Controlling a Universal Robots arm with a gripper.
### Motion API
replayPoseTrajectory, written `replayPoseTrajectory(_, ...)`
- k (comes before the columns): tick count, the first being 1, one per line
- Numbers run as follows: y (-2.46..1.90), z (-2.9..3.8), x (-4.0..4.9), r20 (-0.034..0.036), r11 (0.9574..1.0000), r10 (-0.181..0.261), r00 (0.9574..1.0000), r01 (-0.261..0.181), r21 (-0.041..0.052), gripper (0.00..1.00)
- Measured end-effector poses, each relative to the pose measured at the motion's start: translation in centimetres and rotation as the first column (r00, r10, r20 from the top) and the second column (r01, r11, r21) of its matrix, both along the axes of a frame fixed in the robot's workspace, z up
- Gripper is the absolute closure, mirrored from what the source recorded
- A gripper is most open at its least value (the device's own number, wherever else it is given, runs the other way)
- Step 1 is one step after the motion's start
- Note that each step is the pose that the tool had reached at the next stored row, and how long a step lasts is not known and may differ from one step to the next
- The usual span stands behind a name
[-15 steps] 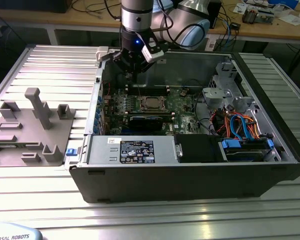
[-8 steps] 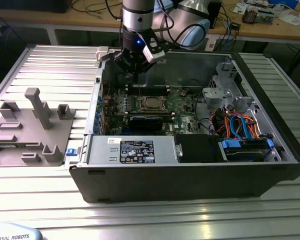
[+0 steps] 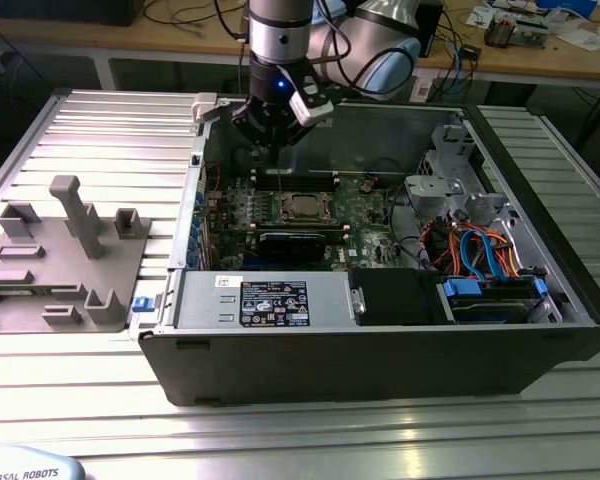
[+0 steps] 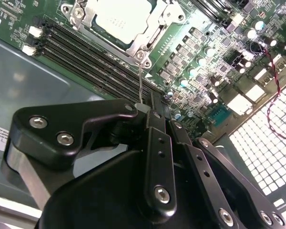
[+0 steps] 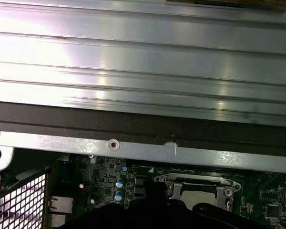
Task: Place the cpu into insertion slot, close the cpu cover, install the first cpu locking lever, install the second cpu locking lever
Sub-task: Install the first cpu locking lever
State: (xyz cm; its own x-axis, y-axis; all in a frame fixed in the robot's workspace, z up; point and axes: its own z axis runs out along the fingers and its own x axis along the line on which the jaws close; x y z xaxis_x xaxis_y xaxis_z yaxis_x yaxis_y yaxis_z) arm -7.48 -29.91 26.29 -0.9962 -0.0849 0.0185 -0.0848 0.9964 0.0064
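Hovering over the case's rear, the gripper (image 3: 267,128) hung above the board (image 3: 310,215), where the cpu (image 3: 302,208) sat in the slot, cover (image 3: 302,198) seemingly down. In the second wrist view, the fingers (image 4: 155,114) looked pressed together, holding nothing, near a thin lever (image 4: 140,83). The first wrist view showed the case wall (image 5: 143,150) beside the socket.

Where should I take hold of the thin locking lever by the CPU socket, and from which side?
Probably at the locking lever's free end, away from the cpu cover. Come straight down from above, pinching across the wire: it is thin, with memory slots alongside.
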Motion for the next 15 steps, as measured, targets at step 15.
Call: replayPoseTrajectory(15, 0.00, -0.38, 1.75, -0.0037, 1.0000, 0.000, 1.0000, 0.000, -0.0001, 0.89)
